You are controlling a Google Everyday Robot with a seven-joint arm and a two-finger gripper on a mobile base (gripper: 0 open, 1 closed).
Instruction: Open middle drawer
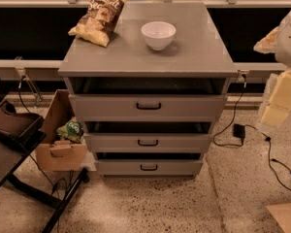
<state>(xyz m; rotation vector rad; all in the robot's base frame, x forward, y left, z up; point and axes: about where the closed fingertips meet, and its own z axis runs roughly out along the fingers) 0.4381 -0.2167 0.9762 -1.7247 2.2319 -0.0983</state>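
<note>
The grey cabinet (148, 57) stands in the centre with three drawers. The middle drawer (184, 143) is the second of three, with a flat grey front and a small black bar handle (148, 142). A dark gap shows above its front, so it stands slightly out. My gripper (281, 101) is a pale, yellowish shape at the right edge of the view. It is well to the right of the cabinet, about level with the top drawer, and touches nothing.
The taller top drawer (184, 107) and the slim bottom drawer (179, 168) also stand slightly out. A chip bag (98, 19) and a white bowl (158, 34) sit on top. A cardboard box (58, 149) and a black stand (9, 140) are at the left, and a cable with adapter (239, 130) at the right.
</note>
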